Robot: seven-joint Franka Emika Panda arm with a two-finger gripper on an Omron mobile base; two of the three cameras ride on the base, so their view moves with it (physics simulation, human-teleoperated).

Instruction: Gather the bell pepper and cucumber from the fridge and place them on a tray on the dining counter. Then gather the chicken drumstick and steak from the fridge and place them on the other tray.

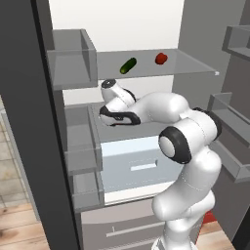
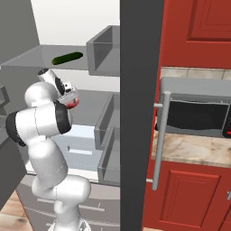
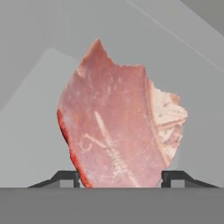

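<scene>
The fridge [image 1: 195, 66] stands open. On its upper glass shelf lie the dark green cucumber [image 1: 128, 65] [image 2: 67, 57] and, to its right, the red bell pepper [image 1: 161, 58]. My arm reaches in over the shelf below. In the hand view the flat pinkish steak [image 3: 113, 131] fills the middle, and my gripper [image 3: 120, 177] has one fingertip against each of its lower edges, shut on it. A red sliver of the steak [image 2: 72, 104] shows under the hand. The chicken drumstick, the trays and the dining counter are out of view.
Grey door bins [image 1: 73, 58] [image 2: 106, 49] flank the opening on both sides. A pale drawer [image 1: 141, 166] sits below the arm. Right of the fridge door edge [image 2: 140, 90] are red cabinets, a dark appliance [image 2: 194, 113] and a beige stone top [image 2: 194, 149].
</scene>
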